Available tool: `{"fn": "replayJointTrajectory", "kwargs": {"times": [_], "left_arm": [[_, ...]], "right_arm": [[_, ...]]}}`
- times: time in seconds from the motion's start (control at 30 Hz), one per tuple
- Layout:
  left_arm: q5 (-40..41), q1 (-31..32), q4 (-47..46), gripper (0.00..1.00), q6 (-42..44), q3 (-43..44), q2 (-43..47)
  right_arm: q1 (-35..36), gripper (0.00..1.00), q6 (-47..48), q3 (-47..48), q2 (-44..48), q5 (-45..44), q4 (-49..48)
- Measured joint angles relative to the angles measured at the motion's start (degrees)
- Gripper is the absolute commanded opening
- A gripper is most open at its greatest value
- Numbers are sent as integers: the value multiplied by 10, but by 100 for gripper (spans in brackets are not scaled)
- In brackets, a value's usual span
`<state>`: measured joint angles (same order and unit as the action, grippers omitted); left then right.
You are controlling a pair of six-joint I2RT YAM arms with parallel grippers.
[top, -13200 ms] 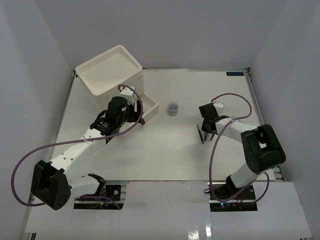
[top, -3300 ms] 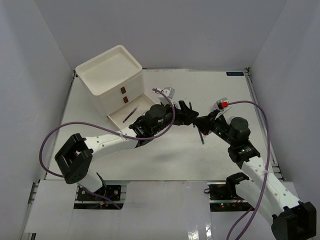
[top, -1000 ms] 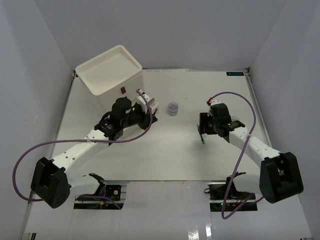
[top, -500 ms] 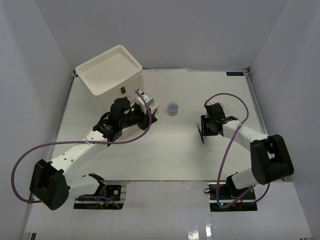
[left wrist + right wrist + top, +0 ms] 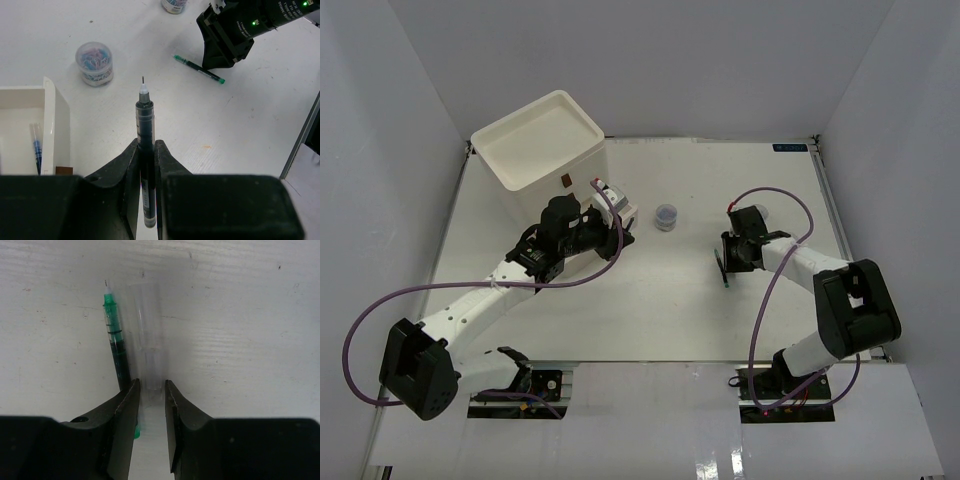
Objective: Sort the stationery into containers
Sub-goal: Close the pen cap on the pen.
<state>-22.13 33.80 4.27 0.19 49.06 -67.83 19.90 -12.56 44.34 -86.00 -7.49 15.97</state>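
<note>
Left gripper pinches a dark pen just beside the drawer unit's open drawer; right gripper, well apart from that unit, is part open around a clear tube lying beside a green pen.

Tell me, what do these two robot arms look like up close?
The left arm and right arm are alike: slim white links joined by bulky black housings, with a purple cable looping loosely along each. Each ends in a black tool with two wedge-shaped fingers: the left tool, the right tool. Small green lights and white lettering mark the right one's body.
</note>
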Motion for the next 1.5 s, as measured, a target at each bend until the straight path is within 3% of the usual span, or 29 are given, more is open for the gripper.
{"fn": "replayJointTrajectory", "kwargs": {"times": [0.43,0.57,0.73,0.97,1.13,1.27,1.5], "left_arm": [[-10,0,0,23,0,0,-2],[-13,0,0,23,0,0,-2],[-27,0,0,23,0,0,-3],[-76,0,-17,23,-23,0,-3],[-123,0,-61,23,-65,4,-11],[-151,0,-92,23,-99,37,-48],[-166,1,-169,24,-146,61,-88]], "right_arm": [[0,32,0,11,-17,-1,-3],[0,18,5,13,-19,-5,-3],[0,13,10,14,-10,-15,2],[0,11,27,16,95,-6,24],[0,12,42,41,179,52,18],[0,11,40,78,221,125,-30],[6,8,-24,115,231,230,-204]]}}
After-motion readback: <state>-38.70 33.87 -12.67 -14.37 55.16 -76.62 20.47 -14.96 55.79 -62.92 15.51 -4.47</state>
